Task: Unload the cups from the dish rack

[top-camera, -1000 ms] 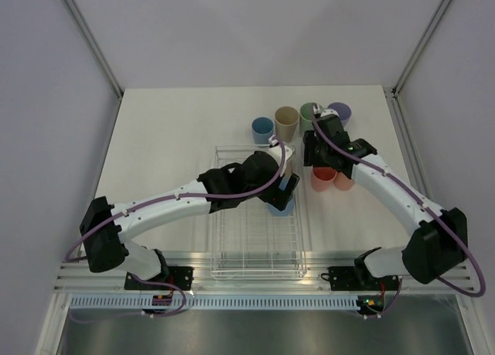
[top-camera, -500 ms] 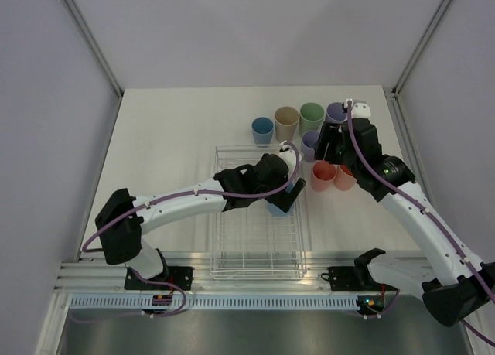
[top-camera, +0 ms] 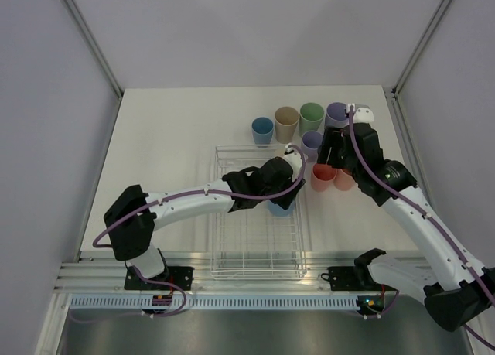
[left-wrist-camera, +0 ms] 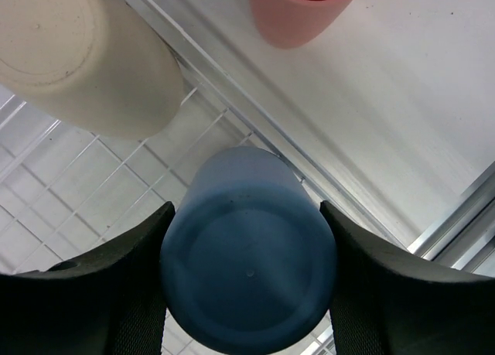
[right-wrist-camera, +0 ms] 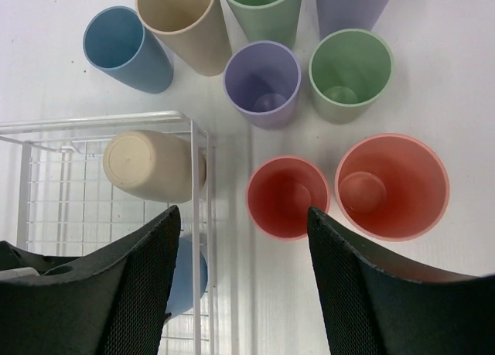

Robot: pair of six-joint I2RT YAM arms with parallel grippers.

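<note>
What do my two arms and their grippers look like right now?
The left arm and right arm match: white tubular links, bulky black joint housings, a purple cable along each. The left gripper and right gripper are black, with broad fingers showing a fine mesh texture. No markings are legible.

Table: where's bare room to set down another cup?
The widest bare patch of table lies between the dish rack and the left edge. A narrower strip runs behind the cup row, up to the back wall. Crowded: right of the rack's far end, around the coral cups.
</note>
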